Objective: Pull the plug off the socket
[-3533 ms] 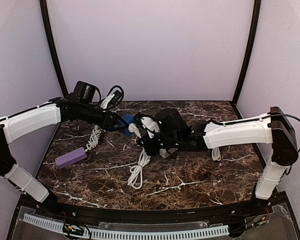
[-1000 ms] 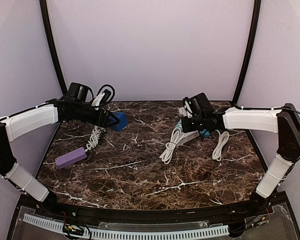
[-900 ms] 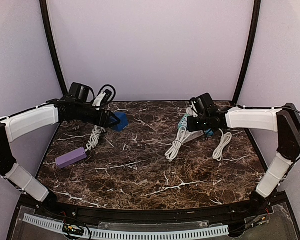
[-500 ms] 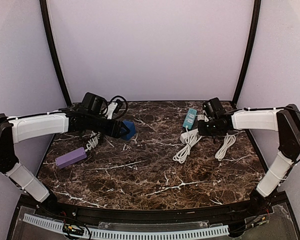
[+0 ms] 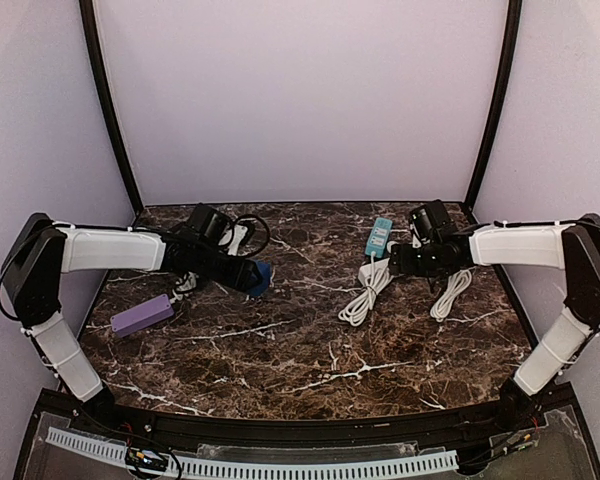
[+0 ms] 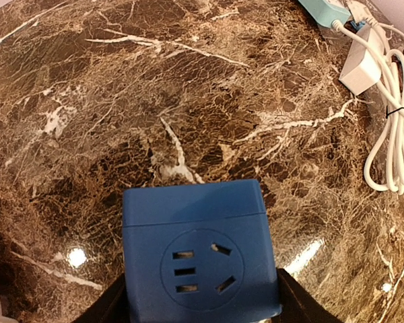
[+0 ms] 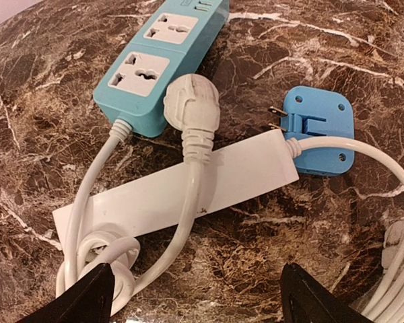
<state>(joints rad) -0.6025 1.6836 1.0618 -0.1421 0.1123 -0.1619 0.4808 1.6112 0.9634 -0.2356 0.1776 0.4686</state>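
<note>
At left, we pinch the socket (image 6: 198, 252) by its sides in our left gripper (image 5: 255, 276), steadying it, its outlet face bare. At right, our right gripper (image 7: 200, 296) hangs with jaws spread over the white plug (image 7: 192, 108), which rests against the teal power strip (image 7: 165, 47). Dark marble table (image 5: 300, 350), lilac walls (image 5: 300, 100).

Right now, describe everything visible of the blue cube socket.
The socket is a small bright blue cube of smooth plastic with rounded edges. The face towards the left wrist camera bears a round outline with five slots, all empty. It sits between the left fingers, which press its two sides, over the left rear of the marble table; whether it rests on it cannot be told.
</note>
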